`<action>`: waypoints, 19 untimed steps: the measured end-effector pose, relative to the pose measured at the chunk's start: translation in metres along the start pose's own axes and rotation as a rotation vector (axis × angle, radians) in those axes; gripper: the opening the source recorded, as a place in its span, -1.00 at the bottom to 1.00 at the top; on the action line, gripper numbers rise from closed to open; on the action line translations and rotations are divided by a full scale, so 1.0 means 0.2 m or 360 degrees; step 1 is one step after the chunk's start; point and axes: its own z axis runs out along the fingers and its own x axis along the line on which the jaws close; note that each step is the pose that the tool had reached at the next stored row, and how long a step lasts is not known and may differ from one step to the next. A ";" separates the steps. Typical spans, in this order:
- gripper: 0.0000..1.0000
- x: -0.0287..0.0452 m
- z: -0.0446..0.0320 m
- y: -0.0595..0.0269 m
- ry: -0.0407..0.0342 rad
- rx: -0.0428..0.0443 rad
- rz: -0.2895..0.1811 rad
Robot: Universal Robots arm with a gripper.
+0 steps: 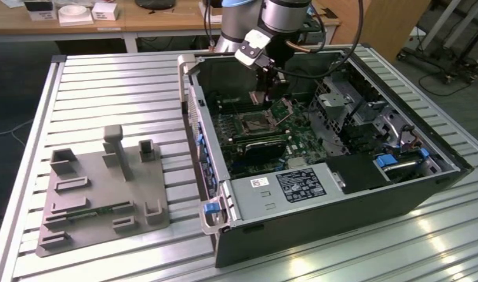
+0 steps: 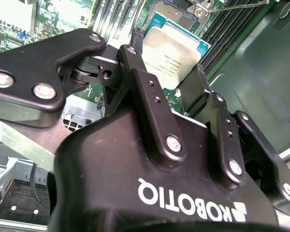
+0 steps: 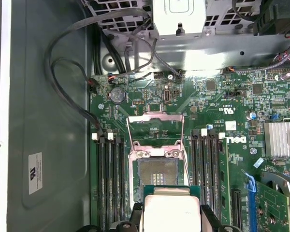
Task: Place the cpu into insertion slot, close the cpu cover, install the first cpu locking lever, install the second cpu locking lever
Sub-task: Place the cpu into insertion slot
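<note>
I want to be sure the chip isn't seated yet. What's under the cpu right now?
In the first wrist view the cpu, held in the gripper, is above the open socket, whose cover is raised. Part of the socket is hidden by the cpu.

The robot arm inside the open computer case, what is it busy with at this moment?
The arm's gripper is shut on the cpu, holding it by two opposite edges inside the open computer case. The chip hangs close to the insertion slot on the green motherboard but is not yet in it. The cpu cover stands raised, so the slot lies open and empty.
</note>
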 end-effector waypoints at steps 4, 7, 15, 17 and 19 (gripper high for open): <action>0.08 0.008 0.017 -0.001 0.0000 0.0001 -0.0044; 0.08 0.016 0.038 0.001 0.0001 0.0001 -0.0055; 0.08 0.021 0.076 0.007 -0.0003 -0.0020 -0.0055; 0.08 0.023 0.084 0.007 -0.0006 -0.0036 -0.0056; 0.08 0.027 0.094 0.006 -0.0006 -0.0041 -0.0056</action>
